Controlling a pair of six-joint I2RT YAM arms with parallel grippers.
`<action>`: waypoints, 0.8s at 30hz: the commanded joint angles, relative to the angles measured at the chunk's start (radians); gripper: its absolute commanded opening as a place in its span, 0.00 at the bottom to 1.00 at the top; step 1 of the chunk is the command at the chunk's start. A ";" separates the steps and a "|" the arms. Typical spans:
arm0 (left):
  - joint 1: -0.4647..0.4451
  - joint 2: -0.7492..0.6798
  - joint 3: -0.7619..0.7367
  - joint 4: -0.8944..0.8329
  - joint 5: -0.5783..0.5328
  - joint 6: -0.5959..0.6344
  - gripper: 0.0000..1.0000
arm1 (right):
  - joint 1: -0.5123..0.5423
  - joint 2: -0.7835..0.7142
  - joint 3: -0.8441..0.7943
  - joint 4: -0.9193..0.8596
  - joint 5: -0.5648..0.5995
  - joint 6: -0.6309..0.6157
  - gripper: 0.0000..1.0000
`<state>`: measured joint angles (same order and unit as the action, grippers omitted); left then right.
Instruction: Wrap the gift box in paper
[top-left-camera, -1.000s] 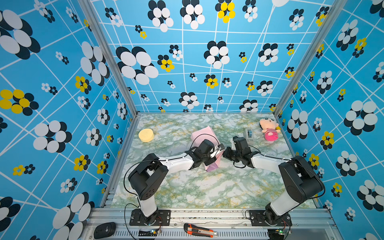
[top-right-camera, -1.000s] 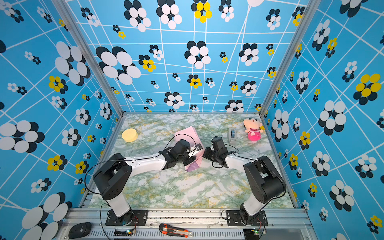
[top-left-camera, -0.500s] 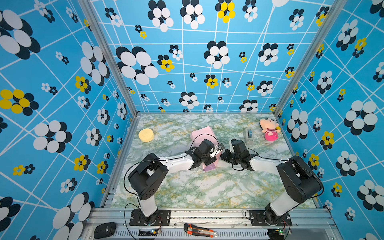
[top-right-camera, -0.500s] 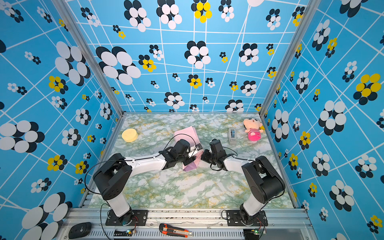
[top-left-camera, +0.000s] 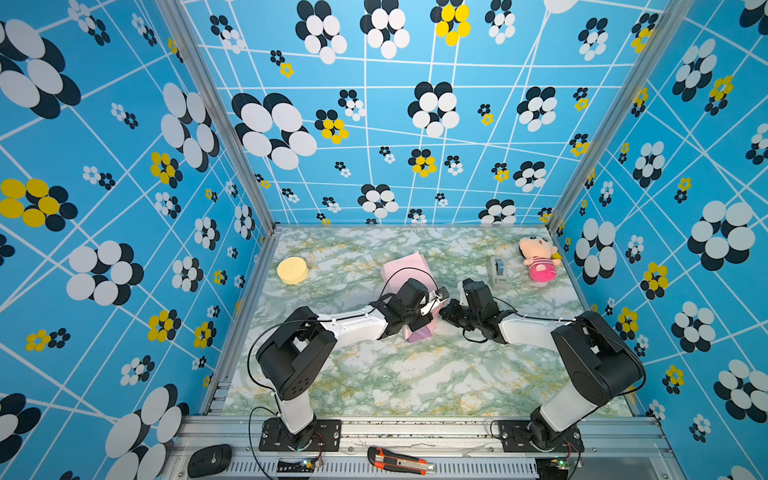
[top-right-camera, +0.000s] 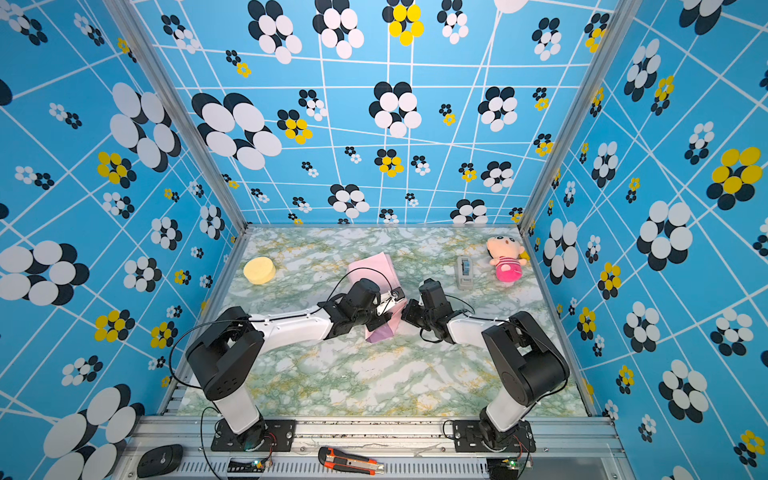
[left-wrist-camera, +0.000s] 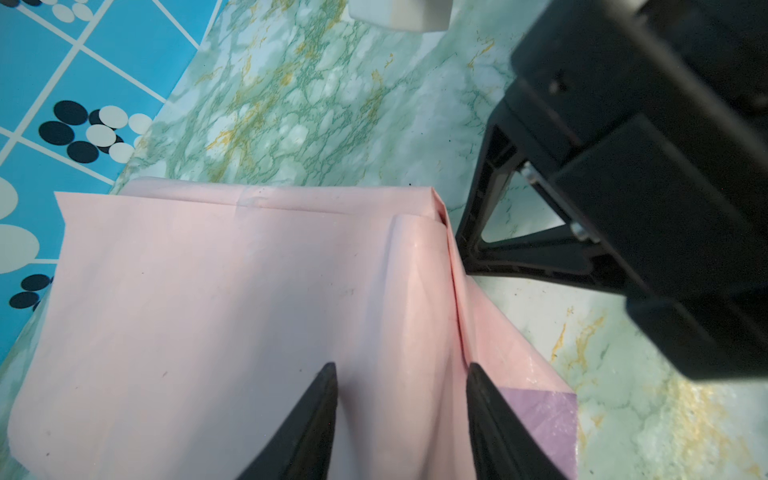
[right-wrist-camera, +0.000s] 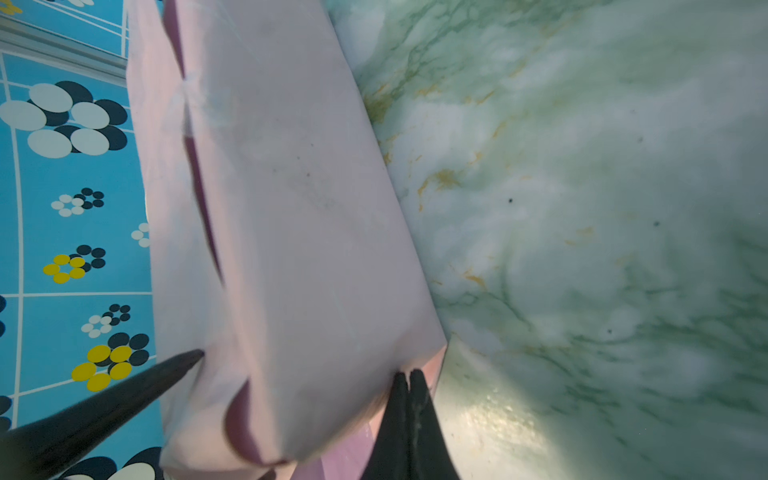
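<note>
The gift box is hidden inside the paper (top-left-camera: 405, 268) (top-right-camera: 374, 266), a pale pink parcel in mid-table with a lilac flap at its near end. My left gripper (top-left-camera: 432, 305) (left-wrist-camera: 401, 370) is above it, jaws apart, both tips pressing on the paper near its right edge. The wrapped box is held between them. My right gripper (top-left-camera: 444, 309) (right-wrist-camera: 409, 374) is shut, its tips against the paper's (right-wrist-camera: 311, 208) near lower corner beside the lilac flap. One of the left gripper's fingers (right-wrist-camera: 124, 395) shows in the right wrist view.
A yellow round sponge (top-left-camera: 292, 270) lies at the back left. A grey tape dispenser (top-left-camera: 498, 270) and a plush doll (top-left-camera: 539, 259) sit at the back right. A box cutter (top-left-camera: 399, 459) and a mouse (top-left-camera: 209, 459) lie on the front rail. Patterned walls enclose three sides.
My right gripper has barely moved, staying at the parcel's right side. The left gripper has stayed on top of the parcel.
</note>
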<state>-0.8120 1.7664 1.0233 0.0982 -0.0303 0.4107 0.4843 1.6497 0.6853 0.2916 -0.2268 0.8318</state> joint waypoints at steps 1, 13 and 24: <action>0.000 0.029 -0.012 -0.051 0.031 -0.020 0.51 | 0.016 0.029 0.002 0.045 -0.019 0.016 0.00; -0.001 0.028 -0.011 -0.051 0.034 -0.018 0.51 | 0.031 0.069 -0.002 0.109 0.002 0.023 0.00; 0.000 0.030 -0.008 -0.049 0.041 -0.018 0.50 | 0.042 0.138 -0.030 0.190 0.007 0.040 0.00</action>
<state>-0.8120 1.7664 1.0233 0.0982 -0.0303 0.4107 0.5144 1.7618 0.6773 0.4377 -0.2325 0.8555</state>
